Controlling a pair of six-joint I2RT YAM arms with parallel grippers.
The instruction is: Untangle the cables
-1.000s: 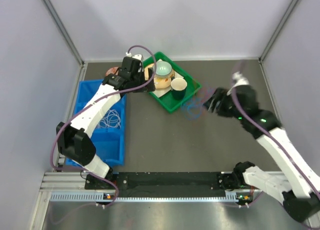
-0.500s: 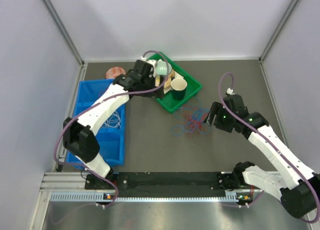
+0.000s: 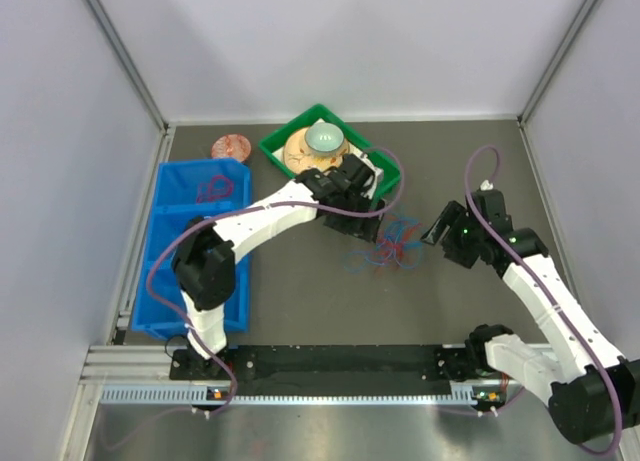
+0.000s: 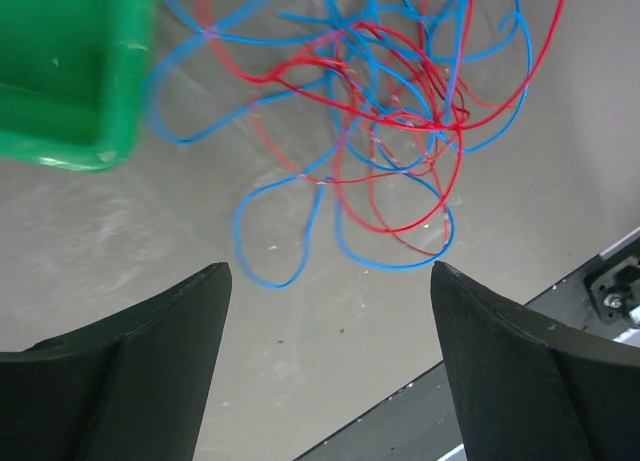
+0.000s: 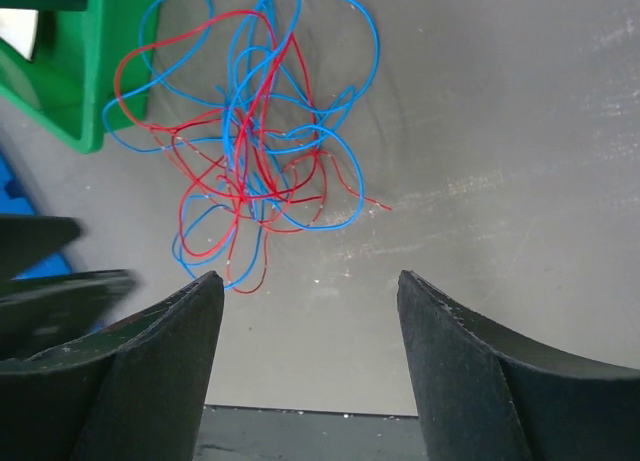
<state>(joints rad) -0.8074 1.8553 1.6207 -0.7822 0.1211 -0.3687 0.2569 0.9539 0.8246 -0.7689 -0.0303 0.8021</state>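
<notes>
Wide-apart pincer hangs over tangled red-blue cables.

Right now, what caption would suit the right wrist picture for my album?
Open right hand facing a red and blue cable tangle beside a green tray.

Looks steeply down from behind the arm bases over the whole counter. Peers close from each wrist, opposite sides. Shares the cables and a green tray corner.
</notes>
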